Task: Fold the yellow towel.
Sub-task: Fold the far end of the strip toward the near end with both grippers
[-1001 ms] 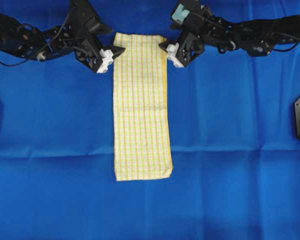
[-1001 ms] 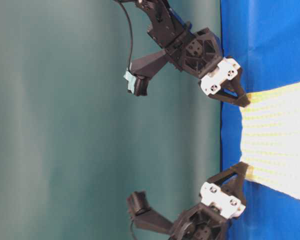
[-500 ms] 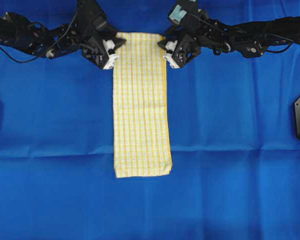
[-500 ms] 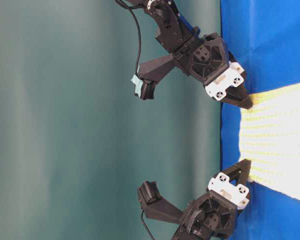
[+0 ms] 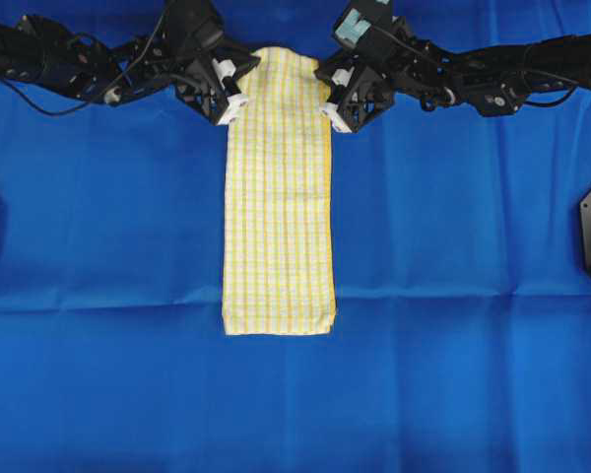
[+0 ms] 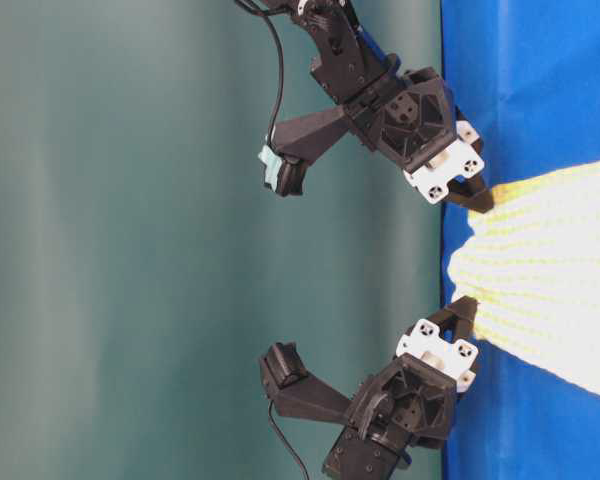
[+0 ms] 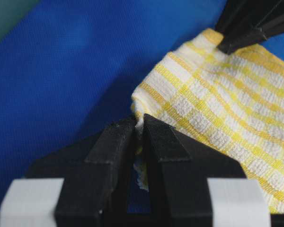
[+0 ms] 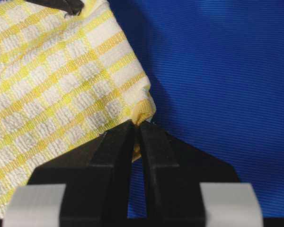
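Both claws are pinched tight on the yellow towel (image 5: 279, 187): left gripper (image 7: 138, 130) on one top corner, right gripper (image 8: 137, 126) on the other.

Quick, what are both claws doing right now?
Left claw: shut on a corner of the yellow towel.
Right claw: shut on another corner.

Black arms (image 5: 69, 64), white-tagged end effectors, trailing black cables.
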